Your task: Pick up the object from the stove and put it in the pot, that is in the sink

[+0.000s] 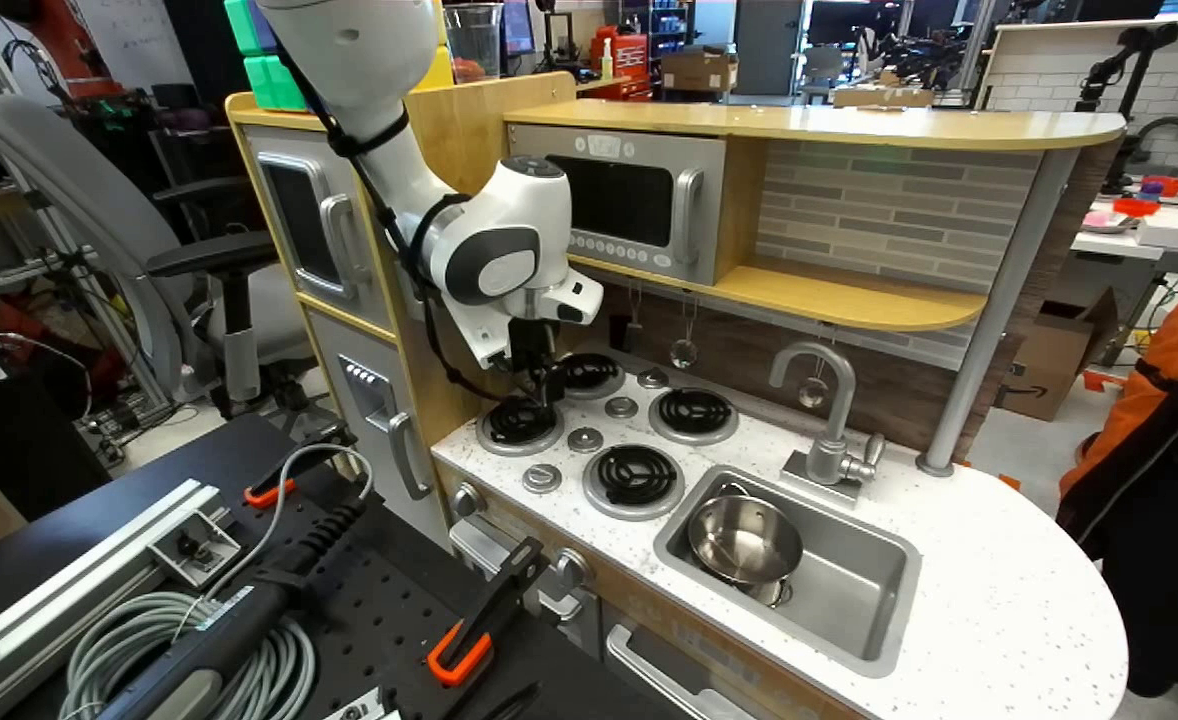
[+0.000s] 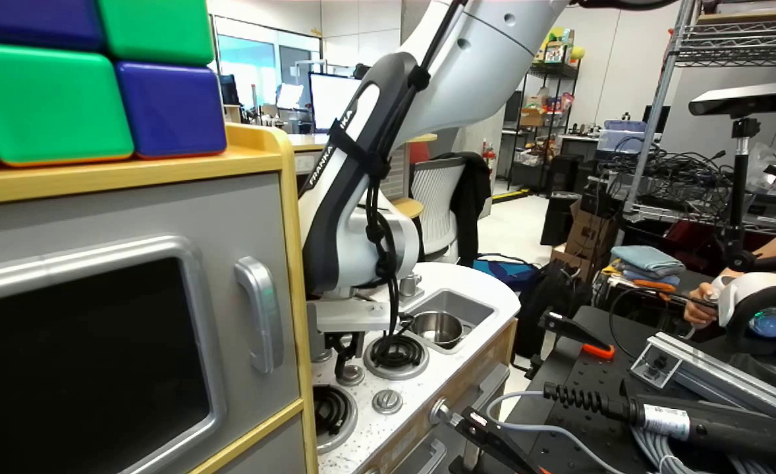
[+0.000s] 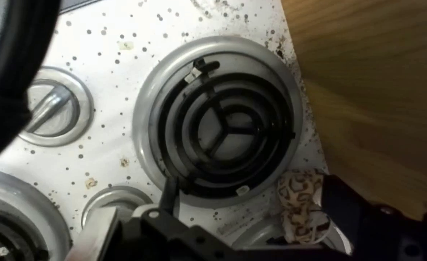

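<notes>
A small leopard-print object (image 3: 302, 206) with a white part shows in the wrist view, over the rim of a stove burner, close beside one finger. My gripper (image 3: 249, 186) is open, its fingers wide apart; whether a finger touches the object I cannot tell. In both exterior views the gripper (image 1: 539, 390) (image 2: 342, 359) is low over the left burners of the white stove (image 1: 574, 475), and I cannot make out the object there. The steel pot (image 1: 746, 540) (image 2: 436, 327) stands in the left part of the grey sink (image 1: 854, 585) in both exterior views.
A wooden side panel (image 3: 365, 90) rises right beside the burner. The silver tap (image 1: 834, 410) stands behind the sink. A toy microwave (image 1: 639, 200) and a wooden shelf (image 1: 849, 295) overhang the cooktop. Stove knobs (image 1: 542, 478) stick up between the burners.
</notes>
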`<action>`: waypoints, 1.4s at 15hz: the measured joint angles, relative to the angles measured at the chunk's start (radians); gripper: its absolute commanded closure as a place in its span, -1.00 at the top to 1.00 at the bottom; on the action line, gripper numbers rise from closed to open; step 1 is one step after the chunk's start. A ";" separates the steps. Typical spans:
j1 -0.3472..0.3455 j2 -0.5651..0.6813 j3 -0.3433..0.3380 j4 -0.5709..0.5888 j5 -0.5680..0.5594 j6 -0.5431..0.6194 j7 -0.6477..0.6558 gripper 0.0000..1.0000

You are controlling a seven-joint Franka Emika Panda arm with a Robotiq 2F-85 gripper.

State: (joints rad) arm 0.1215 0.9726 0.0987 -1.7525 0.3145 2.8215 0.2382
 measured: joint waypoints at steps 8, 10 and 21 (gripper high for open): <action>-0.083 0.059 0.095 0.020 0.005 0.286 -0.021 1.00; -0.137 0.062 0.152 -0.009 0.003 0.380 -0.049 1.00; -0.482 0.074 0.369 -0.210 -0.131 0.519 -0.076 1.00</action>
State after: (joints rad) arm -0.3600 1.0463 0.4674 -1.9629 0.1837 3.3400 0.1626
